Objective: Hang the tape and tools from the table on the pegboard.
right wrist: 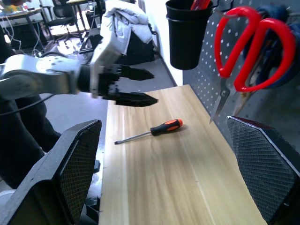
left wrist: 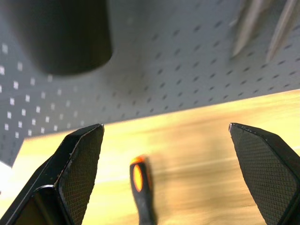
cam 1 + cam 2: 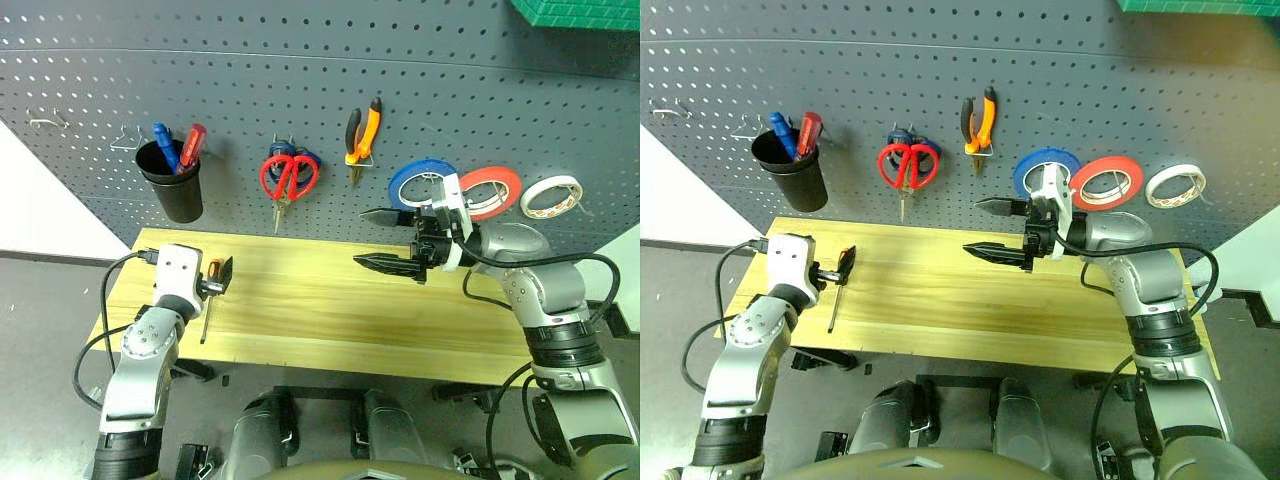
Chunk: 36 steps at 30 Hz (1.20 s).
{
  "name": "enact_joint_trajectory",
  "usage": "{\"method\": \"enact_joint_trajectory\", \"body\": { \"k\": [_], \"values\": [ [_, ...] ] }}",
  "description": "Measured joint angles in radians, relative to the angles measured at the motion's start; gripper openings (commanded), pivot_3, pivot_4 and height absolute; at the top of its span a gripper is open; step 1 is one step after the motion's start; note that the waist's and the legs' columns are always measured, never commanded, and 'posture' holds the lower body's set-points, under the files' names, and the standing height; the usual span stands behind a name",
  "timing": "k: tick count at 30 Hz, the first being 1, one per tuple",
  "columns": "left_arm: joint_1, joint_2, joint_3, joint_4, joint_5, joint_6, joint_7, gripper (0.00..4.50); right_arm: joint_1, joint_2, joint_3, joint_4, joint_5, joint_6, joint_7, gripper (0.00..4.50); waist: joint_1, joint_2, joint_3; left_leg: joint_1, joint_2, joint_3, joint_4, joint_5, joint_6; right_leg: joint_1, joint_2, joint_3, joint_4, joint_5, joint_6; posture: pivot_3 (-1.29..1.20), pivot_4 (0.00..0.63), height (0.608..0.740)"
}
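- One wide dark grey pegboard (image 3: pixel 300 90) dotted with small holes is seen behind the bench; most of the task's things are already hung on it.
- Below it, the long light yellowish wooden table (image 3: pixel 330 310) is set with its far edge against the board.
- On the board, the black plastic cup (image 3: pixel 172 180) is hung at the left, with the blue-handled screwdriver (image 3: pixel 163 145) and the red-handled screwdriver (image 3: pixel 192 146) stood in it.
- Further right, the red-looped scissors (image 3: pixel 288 178) are hung points down, then the orange-and-black pliers (image 3: pixel 362 132), then the blue tape roll (image 3: pixel 420 183), the red tape roll (image 3: pixel 490 190) and the white tape roll (image 3: pixel 551 196).
- The right gripper (image 3: pixel 385 240) is held above the table's middle, pointed toward the left end, its two black fingers spread wide and empty.
- The left gripper (image 3: pixel 222 274) is held low over the table's left end, fingers likewise spread wide with nothing between them.
- The small orange-and-black screwdriver (image 3: pixel 208 298) is the last thing left on the table: it lies flat just beside the left gripper, handle toward the board and shaft toward the near edge.
- In the left wrist view the handle end is seen between the spread fingers, so the left arm is judged far the nearer; the long axis runs roughly along the gripper's pointing line, so closing across the handle appears feasible.
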<state>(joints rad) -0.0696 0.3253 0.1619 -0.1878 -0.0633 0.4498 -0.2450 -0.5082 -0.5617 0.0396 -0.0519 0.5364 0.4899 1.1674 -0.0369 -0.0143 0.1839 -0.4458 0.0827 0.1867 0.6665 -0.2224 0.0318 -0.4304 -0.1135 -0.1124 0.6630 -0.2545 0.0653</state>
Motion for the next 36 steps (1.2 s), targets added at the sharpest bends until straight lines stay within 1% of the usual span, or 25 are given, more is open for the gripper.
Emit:
{"method": "enact_joint_trajectory", "body": {
  "k": [1, 5, 10, 15, 16, 18, 23, 27, 28, 31, 36],
  "values": [
    [-0.016, 0.008, -0.001, 0.022, 0.004, 0.029, 0.004, 4.48, 0.004, -0.001, 0.004, -0.007, 0.000, 0.007, 0.000, 4.50, 0.000, 0.000, 0.000, 0.000, 0.000, 0.000, 0.000, 0.000, 0.000, 0.000, 0.000, 0.000, 0.000, 0.000, 0.000, -0.02, 0.179, 0.734],
    [-0.120, 0.009, -0.003, 0.107, 0.012, 0.237, 0.050, 4.48, 0.018, -0.018, 0.034, -0.039, 0.001, 0.061, 0.009, 4.50, 0.000, -0.001, 0.002, 0.000, 0.000, -0.001, 0.000, 0.000, 0.001, 0.000, 0.000, 0.000, 0.000, 0.000, 0.000, -0.03, 0.221, 0.734],
    [-0.196, 0.010, 0.001, 0.138, 0.009, 0.357, 0.080, 4.48, 0.015, -0.050, 0.039, -0.055, 0.002, 0.104, 0.030, 4.50, -0.001, -0.004, 0.015, 0.001, 0.001, -0.001, 0.000, -0.001, 0.002, 0.000, -0.002, 0.000, 0.000, 0.000, -0.001, -0.02, 0.272, 0.734],
    [-0.278, 0.016, 0.002, 0.158, 0.003, 0.496, 0.087, 4.48, -0.007, -0.051, 0.063, -0.053, -0.002, 0.135, 0.037, 4.50, 0.000, -0.005, 0.047, 0.001, 0.001, -0.002, 0.000, -0.001, 0.002, 0.000, -0.004, 0.001, 0.000, -0.002, -0.004, -0.01, 0.319, 0.734],
    [-0.294, 0.018, 0.003, 0.162, -0.002, 0.522, 0.086, 4.48, -0.009, -0.053, 0.063, -0.053, -0.002, 0.137, 0.037, 4.50, 0.002, -0.005, 0.055, 0.001, 0.001, -0.002, -0.001, -0.001, 0.002, 0.000, -0.004, 0.001, 0.000, -0.002, -0.003, -0.01, 0.340, 0.734],
    [-0.328, 0.019, 0.010, 0.179, -0.012, 0.571, 0.085, 4.48, -0.009, -0.056, 0.063, -0.053, -0.003, 0.141, 0.037, 4.50, 0.008, -0.007, 0.075, 0.001, 0.001, -0.002, -0.001, -0.001, 0.002, 0.000, -0.005, 0.001, 0.000, -0.002, -0.003, -0.01, 0.356, 0.734],
    [-0.389, 0.039, 0.012, 0.228, -0.020, 0.651, 0.076, 4.48, -0.004, -0.068, 0.063, -0.062, -0.003, 0.158, 0.032, 4.50, 0.023, -0.006, 0.125, 0.000, 0.001, -0.001, -0.001, -0.001, 0.002, -0.001, -0.006, 0.001, 0.000, -0.002, -0.004, -0.02, 0.411, 0.734],
    [-0.421, 0.045, 0.021, 0.276, -0.034, 0.673, 0.071, 4.48, 0.013, -0.084, 0.061, -0.074, -0.002, 0.177, 0.019, 4.50, 0.027, -0.006, 0.163, -0.001, 0.000, -0.001, -0.001, 0.000, 0.001, -0.002, -0.007, 0.002, 0.000, 0.000, -0.002, -0.04, 0.431, 0.734],
    [-0.424, 0.046, 0.023, 0.289, -0.036, 0.673, 0.071, 4.48, 0.020, -0.088, 0.061, -0.079, -0.002, 0.182, 0.017, 4.50, 0.026, -0.006, 0.169, -0.002, 0.000, -0.001, -0.001, 0.002, -0.002, -0.003, -0.007, 0.002, 0.000, 0.000, -0.001, -0.04, 0.434, 0.734],
    [-0.448, 0.053, 0.024, 0.338, -0.037, 0.659, 0.069, 4.48, 0.036, -0.098, 0.055, -0.093, 0.000, 0.191, 0.006, 4.50, 0.024, -0.006, 0.188, -0.003, 0.000, -0.001, -0.001, 0.002, -0.002, -0.004, -0.006, 0.002, 0.000, 0.000, -0.001, -0.05, 0.436, 0.734],
    [-0.479, 0.061, 0.025, 0.392, -0.037, 0.605, 0.062, 4.48, 0.054, -0.118, 0.041, -0.117, 0.007, 0.201, -0.005, 4.50, 0.023, -0.007, 0.195, -0.003, 0.000, -0.001, -0.002, 0.002, -0.002, -0.005, -0.006, 0.002, 0.000, 0.000, -0.001, -0.06, 0.431, 0.734]
  ]
}}
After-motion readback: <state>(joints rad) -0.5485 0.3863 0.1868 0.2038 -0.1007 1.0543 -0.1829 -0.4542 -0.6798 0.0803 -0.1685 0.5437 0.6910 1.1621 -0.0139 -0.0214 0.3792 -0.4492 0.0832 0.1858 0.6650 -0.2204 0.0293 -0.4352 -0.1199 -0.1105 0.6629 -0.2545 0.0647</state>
